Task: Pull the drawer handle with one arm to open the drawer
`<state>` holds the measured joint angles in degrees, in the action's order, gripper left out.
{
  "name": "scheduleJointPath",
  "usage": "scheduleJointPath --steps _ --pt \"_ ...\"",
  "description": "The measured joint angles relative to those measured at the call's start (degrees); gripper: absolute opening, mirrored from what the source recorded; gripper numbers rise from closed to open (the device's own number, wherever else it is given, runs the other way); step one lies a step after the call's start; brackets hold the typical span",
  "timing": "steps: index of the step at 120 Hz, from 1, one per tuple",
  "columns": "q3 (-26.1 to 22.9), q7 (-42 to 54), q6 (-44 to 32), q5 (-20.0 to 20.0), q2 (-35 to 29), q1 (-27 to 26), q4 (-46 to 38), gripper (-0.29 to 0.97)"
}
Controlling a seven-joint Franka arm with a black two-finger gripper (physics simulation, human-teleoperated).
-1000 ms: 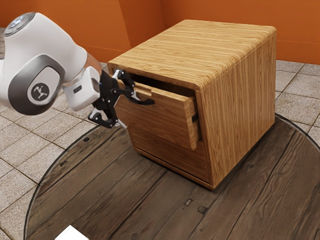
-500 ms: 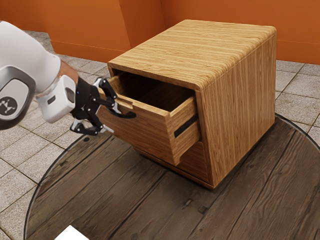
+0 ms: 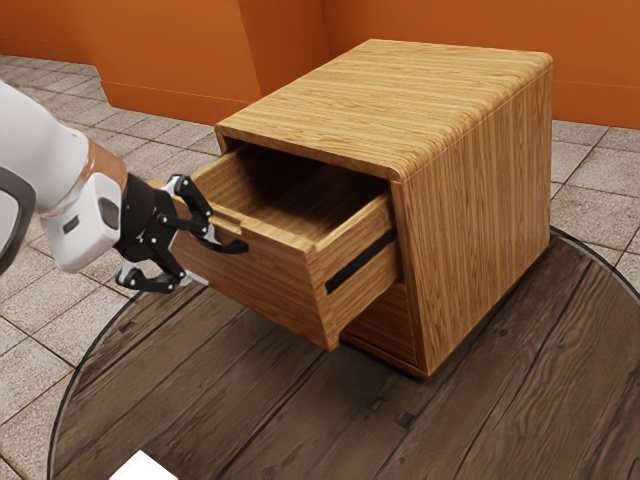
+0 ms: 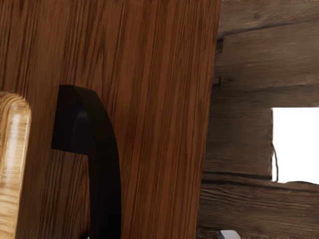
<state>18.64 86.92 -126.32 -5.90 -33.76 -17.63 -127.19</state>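
- Jaws of the single black gripper (image 3: 192,240) were seen spread wide, one finger above and one below the drawer handle (image 3: 228,244). The thin bar lay in the gap between them and was not pinched.
- One white arm (image 3: 60,190) was seen reaching toward the cabinet (image 3: 440,130) from the exterior view's left.
- One wooden cabinet was counted, standing on one round table (image 3: 300,410) of dark planks.
- One drawer (image 3: 270,270) was seen in the cabinet's upper opening. It stood open, jutting well out of the cabinet's front toward the gripper, and its inside was bare wood.
- A fixed lower panel was seen beneath the drawer, flush with the cabinet's front.
- One dark curved handle was counted, fixed to the drawer's front on the side away from the cabinet.
- In the wrist view the handle (image 4: 99,164) was shown close against the drawer front (image 4: 149,99), with table planks beyond the panel's edge.
- One flat white object (image 3: 140,467) was seen on the table, well apart from the cabinet, and it was also caught in the wrist view (image 4: 296,144).
- Grey floor tiles (image 3: 40,330) and an orange wall (image 3: 170,50) were seen behind the cabinet.
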Motion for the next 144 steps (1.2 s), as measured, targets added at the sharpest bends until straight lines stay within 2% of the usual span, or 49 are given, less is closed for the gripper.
scheduleJointPath --steps 48,61,76,88,100,109,121,126,134,140,144 --pt "-3.4 -0.9 2.5 -0.4 -7.6 4.1 -5.3 0.18" --pt "-3.5 -1.0 3.6 -0.4 -9.8 4.9 -6.6 0.22" --pt "-3.5 -1.2 4.4 -0.3 -10.4 5.1 -7.0 0.24" --pt "-3.5 -1.3 4.8 -0.4 -10.4 5.1 -7.0 0.32" --pt "-4.4 -1.5 5.2 -0.3 -10.7 5.3 -6.4 0.27" --pt "-5.3 -1.6 5.4 -0.4 -11.4 5.3 -5.5 0.41" --pt "-7.3 -2.1 5.8 -0.4 -12.3 5.2 -4.4 0.51" --pt "-12.3 -4.5 9.4 -1.4 -12.4 5.2 0.2 0.55" --pt "-20.1 -12.6 19.5 -2.4 -9.8 2.8 9.5 0.59" --pt "-22.7 -19.8 26.9 -1.6 -8.4 1.6 13.0 0.61" --pt "-22.5 -24.2 31.0 -1.6 -5.6 2.2 15.3 0.62"
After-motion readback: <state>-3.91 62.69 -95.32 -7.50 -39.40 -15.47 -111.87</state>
